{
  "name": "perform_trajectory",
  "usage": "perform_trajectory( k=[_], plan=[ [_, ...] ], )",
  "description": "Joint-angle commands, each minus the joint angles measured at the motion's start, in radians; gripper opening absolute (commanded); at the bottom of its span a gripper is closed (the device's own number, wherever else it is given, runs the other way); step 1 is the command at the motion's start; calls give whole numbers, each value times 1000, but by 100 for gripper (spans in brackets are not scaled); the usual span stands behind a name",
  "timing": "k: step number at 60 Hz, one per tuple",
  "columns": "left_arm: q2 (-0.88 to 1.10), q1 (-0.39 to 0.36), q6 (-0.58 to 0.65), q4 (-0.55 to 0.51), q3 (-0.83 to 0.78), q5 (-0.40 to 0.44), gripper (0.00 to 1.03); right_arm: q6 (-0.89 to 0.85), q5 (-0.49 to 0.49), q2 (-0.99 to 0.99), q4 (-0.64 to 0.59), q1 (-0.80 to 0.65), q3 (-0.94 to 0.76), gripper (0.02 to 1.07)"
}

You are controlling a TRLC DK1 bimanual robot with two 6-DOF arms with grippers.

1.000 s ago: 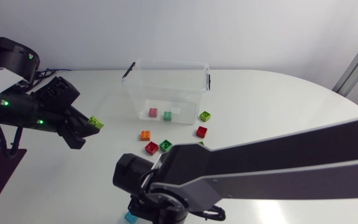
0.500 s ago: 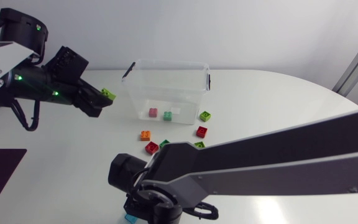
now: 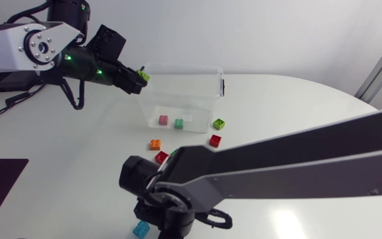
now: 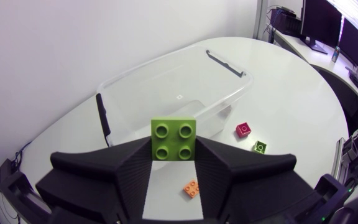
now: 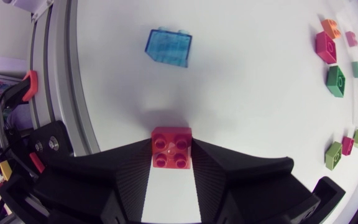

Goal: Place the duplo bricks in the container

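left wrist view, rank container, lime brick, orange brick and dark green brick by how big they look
1. container
2. lime brick, inflated by nearness to the camera
3. orange brick
4. dark green brick, slightly smaller but farther off, so unsure

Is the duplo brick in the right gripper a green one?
No, the right wrist view shows the right gripper shut on a red duplo brick.

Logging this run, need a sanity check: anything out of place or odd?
Nothing spilled or damaged. One oddity: the blue brick lies alone near the table edge, far from the other loose bricks, seemingly on its side. The left gripper holds a green brick, the right gripper a red brick.
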Motion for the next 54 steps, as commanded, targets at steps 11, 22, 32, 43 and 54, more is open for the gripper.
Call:
perform_trajectory(
  k=[11,22,32,43,54],
  plan=[
    [123,-41,-41,56,130,-48,24,35,16,-132,5,-59,-37,24],
    [249,-65,-64,80,227,-82,25,36,39,-225,-34,-136,1,24],
    [370,-76,-90,103,320,-127,33,35,59,-293,-60,-225,57,24],
    [448,-78,-90,102,374,-179,78,32,62,-324,-73,-318,123,24],
    [402,-74,-103,82,371,-199,98,13,62,-310,-87,-423,238,24]
  ],
)
